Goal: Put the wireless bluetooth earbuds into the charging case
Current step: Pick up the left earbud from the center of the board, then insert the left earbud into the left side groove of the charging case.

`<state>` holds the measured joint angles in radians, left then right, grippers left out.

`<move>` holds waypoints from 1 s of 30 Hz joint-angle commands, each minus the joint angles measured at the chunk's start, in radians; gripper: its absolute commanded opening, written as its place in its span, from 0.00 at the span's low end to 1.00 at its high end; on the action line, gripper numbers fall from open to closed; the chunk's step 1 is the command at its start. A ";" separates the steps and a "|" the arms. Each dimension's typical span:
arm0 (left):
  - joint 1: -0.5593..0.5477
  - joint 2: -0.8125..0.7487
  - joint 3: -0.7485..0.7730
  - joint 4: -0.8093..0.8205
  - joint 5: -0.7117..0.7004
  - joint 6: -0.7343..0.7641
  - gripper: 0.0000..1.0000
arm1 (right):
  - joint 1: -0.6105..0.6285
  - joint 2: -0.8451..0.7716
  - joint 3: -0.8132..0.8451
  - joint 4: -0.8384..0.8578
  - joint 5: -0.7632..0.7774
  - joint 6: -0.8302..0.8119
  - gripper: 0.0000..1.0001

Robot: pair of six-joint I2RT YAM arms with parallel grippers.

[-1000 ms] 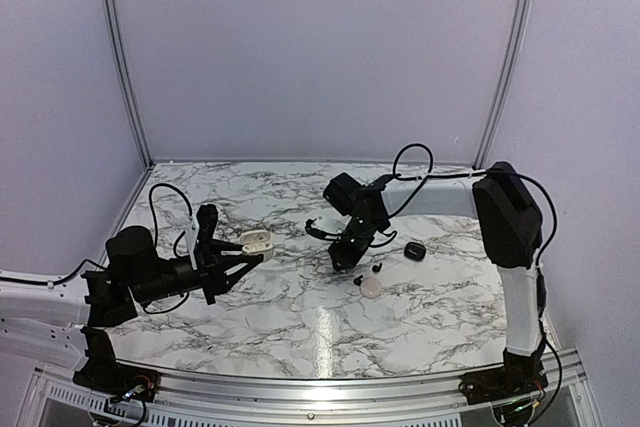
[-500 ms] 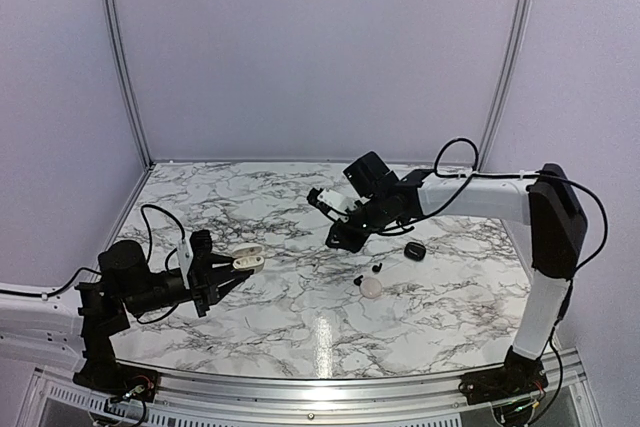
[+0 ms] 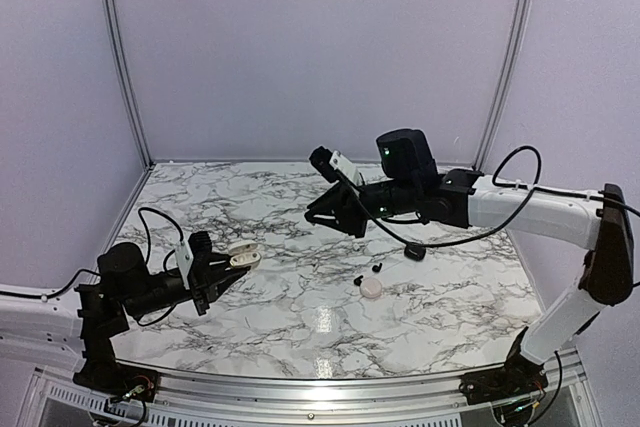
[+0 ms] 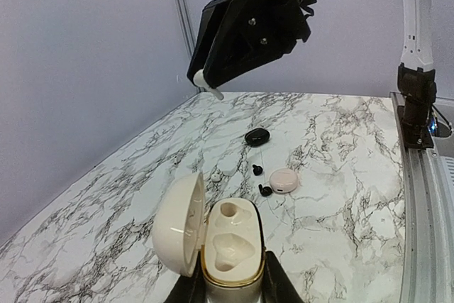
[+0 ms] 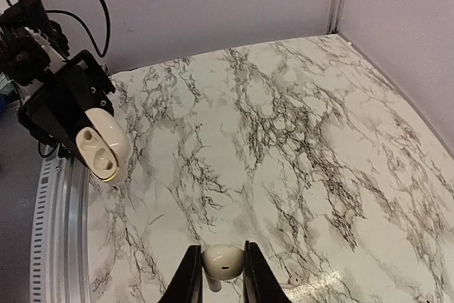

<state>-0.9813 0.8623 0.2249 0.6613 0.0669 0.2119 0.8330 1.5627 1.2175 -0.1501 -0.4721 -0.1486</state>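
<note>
Outstretched right gripper pinches a white earbud; low left gripper grips the open case

Marble-print table top is smooth and glossy, with lamp glare on it. The open charging case is glossy cream plastic with a shiny gold-toned rim. The white earbud is smooth glossy plastic. The black case is glossy, the pale round case duller. The left gripper and right gripper are matt black plastic. The rail is dull grey metal, the walls matt.
</note>
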 commanded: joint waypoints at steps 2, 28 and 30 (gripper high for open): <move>-0.003 0.022 0.039 0.107 -0.050 -0.076 0.00 | 0.061 -0.049 -0.026 0.201 -0.058 0.085 0.10; -0.007 0.115 0.072 0.295 -0.136 -0.172 0.00 | 0.273 0.093 0.070 0.461 0.156 0.308 0.08; -0.008 0.117 0.073 0.297 -0.136 -0.171 0.00 | 0.273 0.107 0.084 0.466 0.160 0.311 0.08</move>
<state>-0.9833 0.9737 0.2649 0.8940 -0.0578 0.0467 1.0977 1.6463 1.2343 0.2691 -0.3450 0.1299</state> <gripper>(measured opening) 0.235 0.181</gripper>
